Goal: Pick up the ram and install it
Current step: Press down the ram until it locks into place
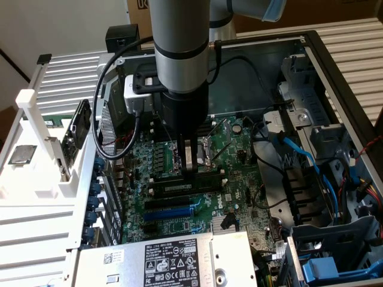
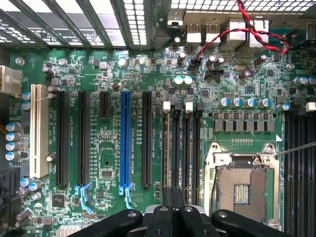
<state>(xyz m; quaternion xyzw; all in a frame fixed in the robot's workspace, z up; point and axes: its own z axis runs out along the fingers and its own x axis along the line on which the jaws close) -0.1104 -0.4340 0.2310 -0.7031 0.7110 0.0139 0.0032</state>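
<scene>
While the arm stands upright over the open case (image 1: 335, 66), its gripper (image 1: 190, 172) reaches down to the motherboard (image 1: 239, 155), in the middle of the exterior view. The fingers (image 1: 189, 156) are pressed together, with no gap between them. Their tips sit at the top edge of the ram (image 1: 179, 186), which lies lengthwise in a memory slot, its pale label facing up toward the camera. Whether the tips actually touch the ram, I cannot tell.

Just nearer the camera than the ram run further long slots, among them the blue slot (image 1: 170, 210). A grey box with a white label (image 1: 161, 260) covers the near end of the case. Blue cables (image 1: 299, 152) loop through the bay on the exterior view's right. A white rack (image 1: 36, 119) stands outside the case on the exterior view's left.

From the wrist view, the gripper (image 2: 173, 207) hangs over the group of black memory slots (image 2: 187, 148). These lie between the blue slot (image 2: 125, 143) and the open, empty processor socket (image 2: 242, 190). Red and black twisted wires (image 2: 247, 29) cross the board's far edge.
</scene>
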